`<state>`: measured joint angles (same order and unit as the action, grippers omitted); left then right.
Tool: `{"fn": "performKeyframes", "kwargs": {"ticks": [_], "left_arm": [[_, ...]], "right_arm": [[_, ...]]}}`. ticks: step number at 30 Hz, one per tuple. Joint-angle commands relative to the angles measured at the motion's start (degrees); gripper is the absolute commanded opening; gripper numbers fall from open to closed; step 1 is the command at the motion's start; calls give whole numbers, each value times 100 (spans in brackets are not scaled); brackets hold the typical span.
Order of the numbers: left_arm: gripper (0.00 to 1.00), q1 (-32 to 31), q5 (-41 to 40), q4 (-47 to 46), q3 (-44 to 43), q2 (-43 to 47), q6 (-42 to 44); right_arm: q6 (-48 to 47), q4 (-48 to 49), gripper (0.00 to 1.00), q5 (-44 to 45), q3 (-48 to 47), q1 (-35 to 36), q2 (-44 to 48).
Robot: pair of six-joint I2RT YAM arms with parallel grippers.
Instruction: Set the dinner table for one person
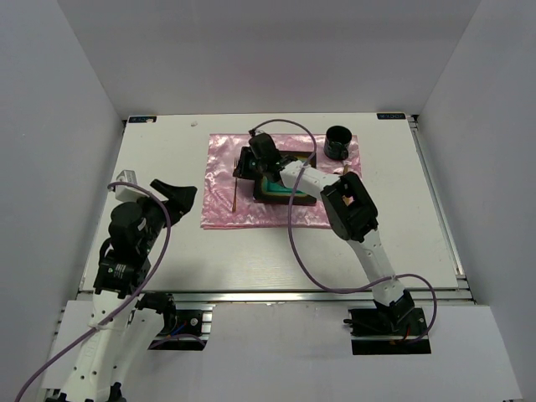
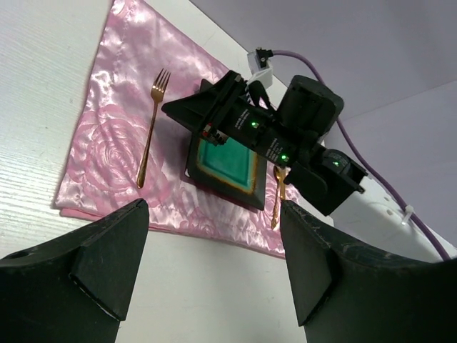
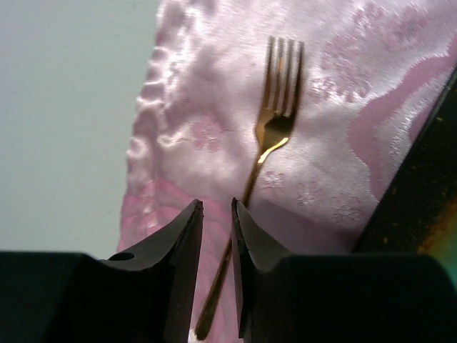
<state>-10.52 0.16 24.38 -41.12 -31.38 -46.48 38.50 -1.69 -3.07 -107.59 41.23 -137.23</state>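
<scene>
Pink satin placemat (image 1: 251,213) lies mid-far on the white dinner table (image 1: 167,243). On it are a dark square plate (image 2: 227,164), a gold fork (image 3: 275,128) on the plate's left, a second gold utensil (image 2: 278,196) on its right, and a black cup (image 1: 338,142) at the far right corner. The right gripper (image 3: 214,207) is over the fork's handle with its fingers almost together; I cannot tell whether it pinches the handle. The left gripper (image 2: 213,207) is spread and empty. The setting looks nearly finished.

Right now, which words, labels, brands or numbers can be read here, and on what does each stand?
No text can be read.
On the dinner table, the far left dark tag: too small to read.
The far right dark tag: too small to read.
</scene>
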Motion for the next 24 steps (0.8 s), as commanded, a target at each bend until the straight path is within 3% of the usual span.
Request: {"fn": "performKeyframes", "kwargs": {"ticks": [1,3,6,7,10,12,19,24], "left_arm": [[84,-2,-16,-109,-194,131,69],[84,-11,-25,-144,-159,193,69],[84,-2,-25,-110,-229,193,252],[84,-11,36,-92,-273,176,323],[84,-11,186,-48,-396,114,569],[83,-2,238,-109,-396,70,666],[85,-2,695,-522,-256,-167,781],[85,-11,976,-768,-300,-483,877]], "right_arm": [[-631,380,29,-482,-113,34,855],[-1088,450,30,-1167,-174,34,1196],[-2537,373,42,-2617,-52,25,1812],[-3228,293,49,-3211,183,-10,2197],[-4058,-162,65,-3551,729,-133,2805],[-4560,-252,87,-3332,1510,-361,3464],[-5844,-779,89,-2884,3497,-1784,5291],[-6030,-937,89,-2752,4552,-2925,6259]]}}
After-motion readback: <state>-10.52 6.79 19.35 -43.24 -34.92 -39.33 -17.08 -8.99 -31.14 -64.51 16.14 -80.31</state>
